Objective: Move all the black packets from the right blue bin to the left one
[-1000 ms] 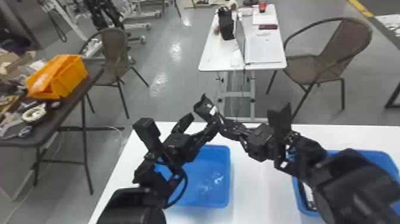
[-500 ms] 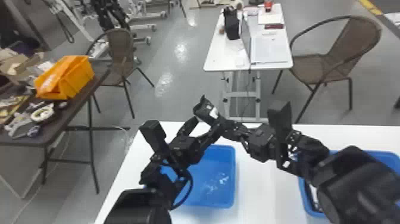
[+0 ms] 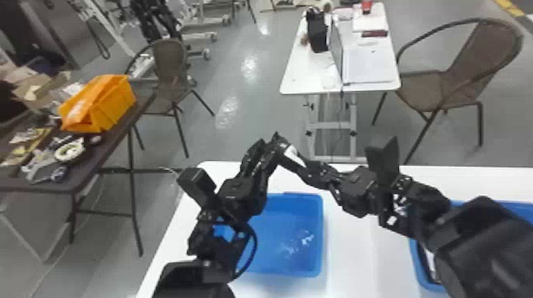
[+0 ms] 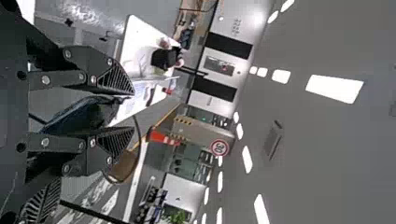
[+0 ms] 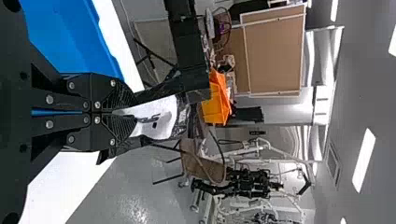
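Note:
In the head view, my left gripper (image 3: 265,153) and right gripper (image 3: 307,168) meet above the table, behind the left blue bin (image 3: 322,237). A black packet (image 3: 292,153) with a white label spans between them. The right wrist view has my right gripper (image 5: 133,112) shut on one end of the packet (image 5: 159,117). My left gripper (image 4: 133,112) is open, its fingers on either side of the packet's dark part (image 4: 84,115), with gaps showing. The right blue bin (image 3: 422,273), partly hidden by my right arm, holds something dark and white.
The white table (image 3: 353,253) shows bare between the bins. A dark side table (image 3: 95,162) with an orange bin (image 3: 99,105) stands at the left. Behind are another white table (image 3: 293,79) and brown chairs (image 3: 428,87).
My left gripper has moved forward and up, bringing its fingers around the packet's free end. The right gripper has kept its hold with little movement. The head view has shifted slightly left.

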Motion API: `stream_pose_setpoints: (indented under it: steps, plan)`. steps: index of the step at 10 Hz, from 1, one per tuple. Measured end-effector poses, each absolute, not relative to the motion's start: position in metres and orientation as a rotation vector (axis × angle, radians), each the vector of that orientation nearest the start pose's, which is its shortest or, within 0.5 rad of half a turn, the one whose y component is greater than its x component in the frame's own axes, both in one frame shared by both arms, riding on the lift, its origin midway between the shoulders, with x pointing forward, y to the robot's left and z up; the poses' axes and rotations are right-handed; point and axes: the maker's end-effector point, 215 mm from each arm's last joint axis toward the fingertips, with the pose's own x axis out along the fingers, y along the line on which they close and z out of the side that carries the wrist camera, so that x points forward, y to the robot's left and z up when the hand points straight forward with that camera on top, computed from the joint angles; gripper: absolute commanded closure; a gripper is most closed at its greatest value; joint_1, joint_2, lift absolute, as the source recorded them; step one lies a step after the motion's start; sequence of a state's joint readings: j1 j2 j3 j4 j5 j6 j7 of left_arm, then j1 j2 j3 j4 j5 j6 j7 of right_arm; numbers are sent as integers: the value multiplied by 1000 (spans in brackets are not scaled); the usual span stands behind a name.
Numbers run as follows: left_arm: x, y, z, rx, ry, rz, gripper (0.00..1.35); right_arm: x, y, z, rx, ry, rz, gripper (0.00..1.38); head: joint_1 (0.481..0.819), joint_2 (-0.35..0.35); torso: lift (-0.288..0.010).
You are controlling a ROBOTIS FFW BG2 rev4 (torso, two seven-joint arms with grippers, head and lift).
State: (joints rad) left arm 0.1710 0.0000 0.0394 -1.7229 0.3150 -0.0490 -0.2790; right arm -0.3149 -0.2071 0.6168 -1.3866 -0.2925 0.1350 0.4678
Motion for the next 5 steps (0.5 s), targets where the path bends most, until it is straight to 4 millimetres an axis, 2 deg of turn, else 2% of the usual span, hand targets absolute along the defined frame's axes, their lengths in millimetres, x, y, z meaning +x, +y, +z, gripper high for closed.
stream_pose_setpoints:
  steps: [3, 4, 5]
  plan:
    - [537, 197, -319, -317, -96, -228, 1214, 533, 77, -372, -59, 170, 1006, 1128, 695, 276, 0]
    - [538, 197, -322, -334, -88, -224, 1157, 534, 76, -372, -59, 169, 1005, 1128, 695, 274, 0]
    - [537, 201, -333, -370, -66, -198, 677, 534, 75, -371, -57, 166, 1002, 1128, 695, 277, 0]
